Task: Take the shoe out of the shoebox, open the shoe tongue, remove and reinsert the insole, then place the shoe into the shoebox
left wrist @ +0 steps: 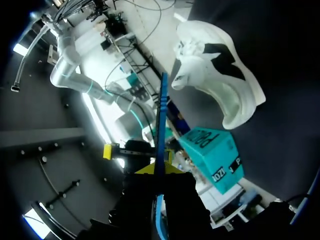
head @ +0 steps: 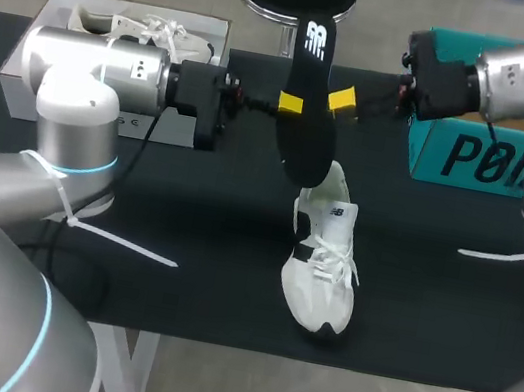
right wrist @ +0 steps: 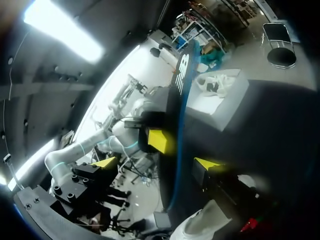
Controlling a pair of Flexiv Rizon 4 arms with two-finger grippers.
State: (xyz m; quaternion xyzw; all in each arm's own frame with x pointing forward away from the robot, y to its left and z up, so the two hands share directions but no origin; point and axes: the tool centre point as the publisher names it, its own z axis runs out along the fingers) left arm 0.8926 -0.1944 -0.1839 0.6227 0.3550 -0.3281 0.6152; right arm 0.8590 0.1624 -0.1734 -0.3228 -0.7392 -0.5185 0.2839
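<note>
Insole (head: 311, 103): black, held upright in the air over mid-table, its lower end just above the heel of the shoe (head: 324, 258). In the left wrist view its blue edge runs straight out from between the fingers.

Left gripper (head: 291, 104): comes in from the left and is clamped on the insole's edge, one yellow tip on the near face.

Right gripper (head: 341, 99): at the insole's opposite edge. In the right wrist view its fingers (right wrist: 207, 162) stand wide apart with the insole between them, not touching on both sides.

Shoe: white, laced, lying on the black table (head: 183, 243) right of centre, toe toward the near edge, free of both grippers.

Shoebox (head: 14, 91): white, open, at the far left of the table behind the left arm, with a second white shoe (head: 149, 32) inside.

Teal box (head: 457, 154): far right, under the right arm
</note>
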